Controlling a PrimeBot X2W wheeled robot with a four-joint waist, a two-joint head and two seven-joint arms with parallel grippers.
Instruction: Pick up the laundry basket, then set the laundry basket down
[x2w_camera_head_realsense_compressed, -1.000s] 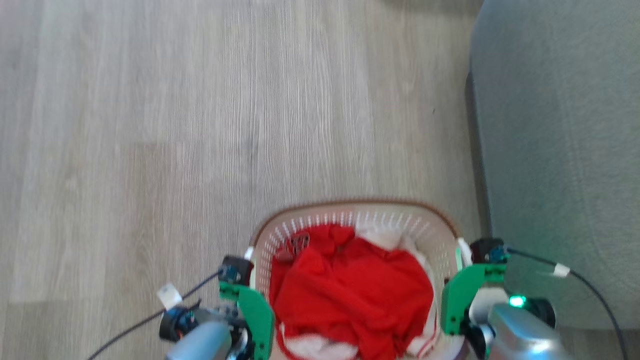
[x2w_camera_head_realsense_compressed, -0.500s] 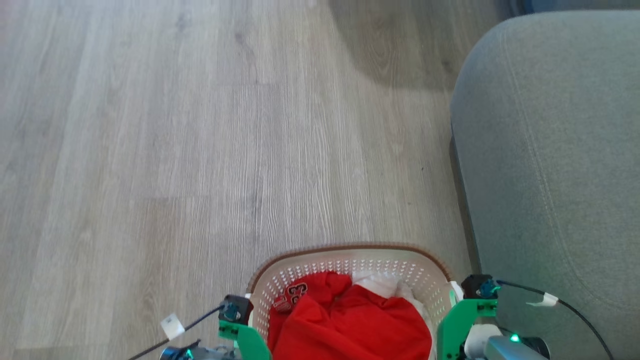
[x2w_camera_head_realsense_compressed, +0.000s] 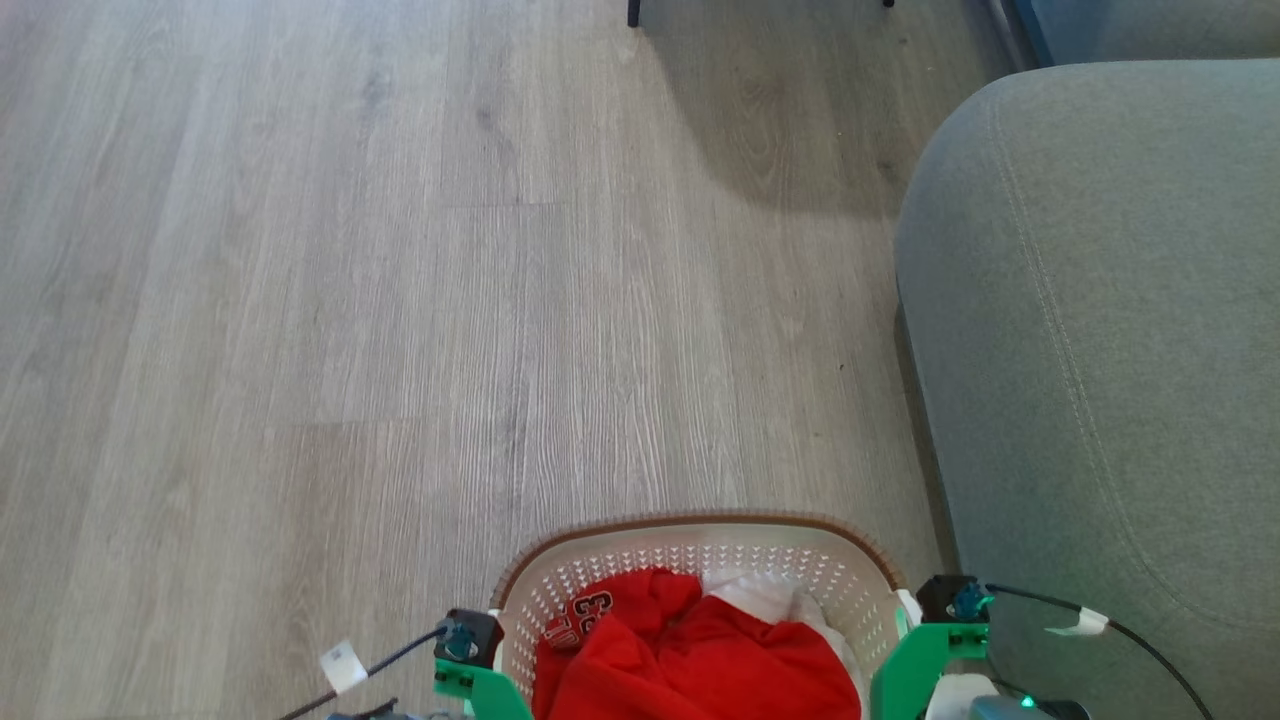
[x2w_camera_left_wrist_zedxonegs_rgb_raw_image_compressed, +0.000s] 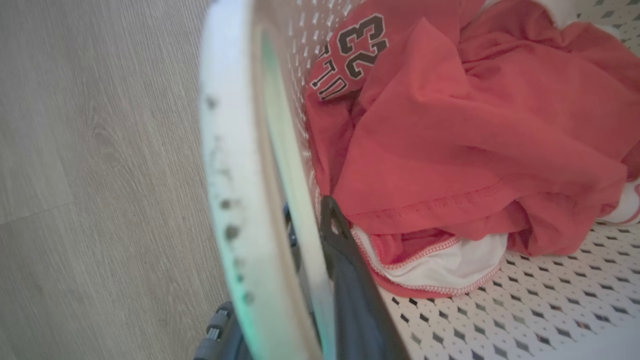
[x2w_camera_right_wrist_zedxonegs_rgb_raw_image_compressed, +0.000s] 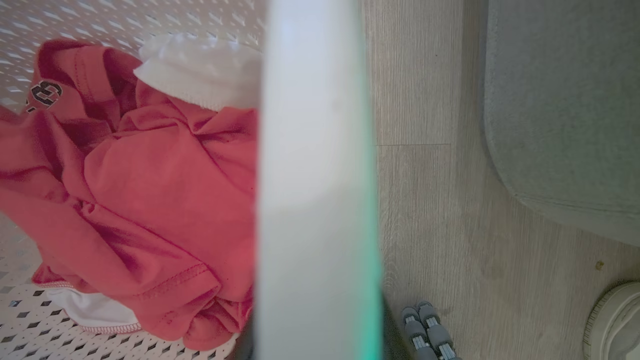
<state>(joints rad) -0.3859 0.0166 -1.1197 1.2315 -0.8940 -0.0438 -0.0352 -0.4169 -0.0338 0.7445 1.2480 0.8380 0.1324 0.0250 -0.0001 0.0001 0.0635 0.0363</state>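
Perforated cream plastic laundry basket (x2w_camera_head_realsense_compressed: 700, 535), brown woven-look rim; crumpled red jersey (x2w_camera_left_wrist_zedxonegs_rgb_raw_image_compressed: 450, 125) inside. Left claw (x2w_camera_left_wrist_zedxonegs_rgb_raw_image_compressed: 307, 212), right claw (x2w_camera_right_wrist_zedxonegs_rgb_raw_image_compressed: 320, 325) each pinch basket side.

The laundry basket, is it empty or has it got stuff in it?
Partly filled. A crumpled red jersey and white cloth lie in the laundry basket, with bare perforated floor showing beside them.

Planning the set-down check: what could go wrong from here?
1. The sofa sits close beside the right gripper and its cable; swinging that way may snag them.
2. The hem of the red shirt lies against the inner finger of the left gripper, inside the laundry basket; releasing could drag cloth out.
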